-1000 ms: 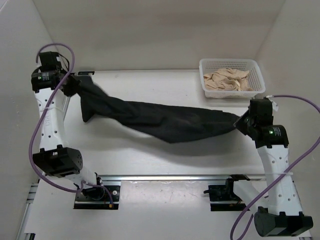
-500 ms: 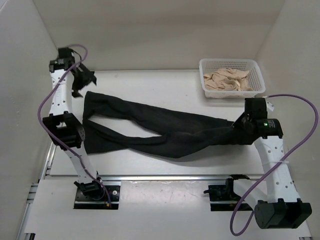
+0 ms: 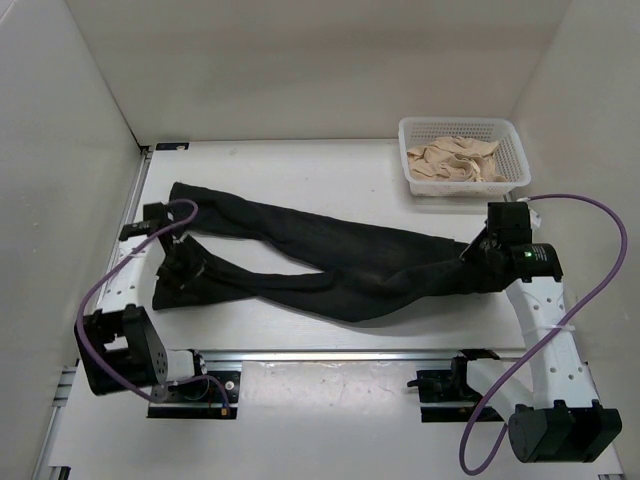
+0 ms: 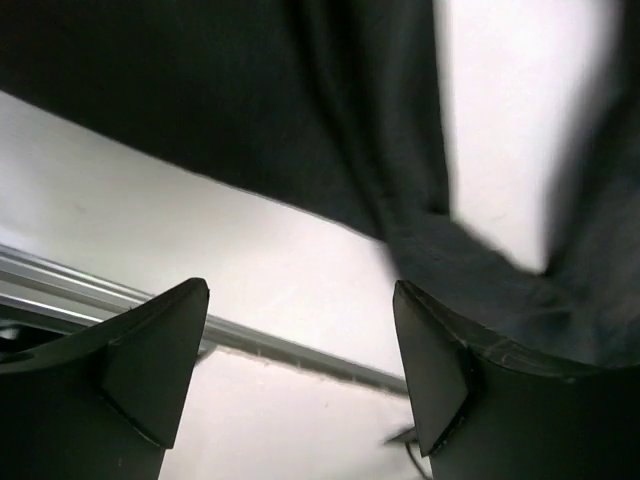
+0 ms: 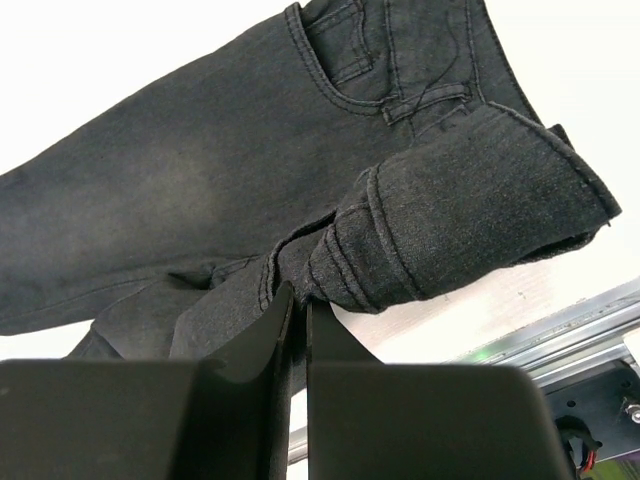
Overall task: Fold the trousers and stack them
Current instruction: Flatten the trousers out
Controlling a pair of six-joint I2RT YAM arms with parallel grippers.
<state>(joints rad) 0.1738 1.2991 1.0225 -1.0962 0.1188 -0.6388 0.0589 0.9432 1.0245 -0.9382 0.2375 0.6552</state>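
The black trousers (image 3: 330,262) lie stretched across the table, the legs spread towards the left and the waistband at the right. My right gripper (image 3: 476,262) is shut on a fold of the waistband (image 5: 440,210), and its fingertips (image 5: 285,310) pinch the cloth between them. My left gripper (image 3: 182,268) hangs low over the nearer leg end at the left. Its jaws stand wide open, and the left wrist view shows only bare table between the fingers (image 4: 150,350). The dark fabric (image 4: 250,100) lies beyond the left gripper (image 4: 300,300), apart from it.
A white basket (image 3: 512,150) holding beige cloth (image 3: 455,160) stands at the back right. A metal rail (image 3: 340,355) runs along the table's near edge. White walls close in the left, back and right sides.
My left gripper let go of the leg end, opened, and swung from the back left corner down to the near left. The left part of the trousers dropped onto the table. The right gripper stayed shut on the waistband.
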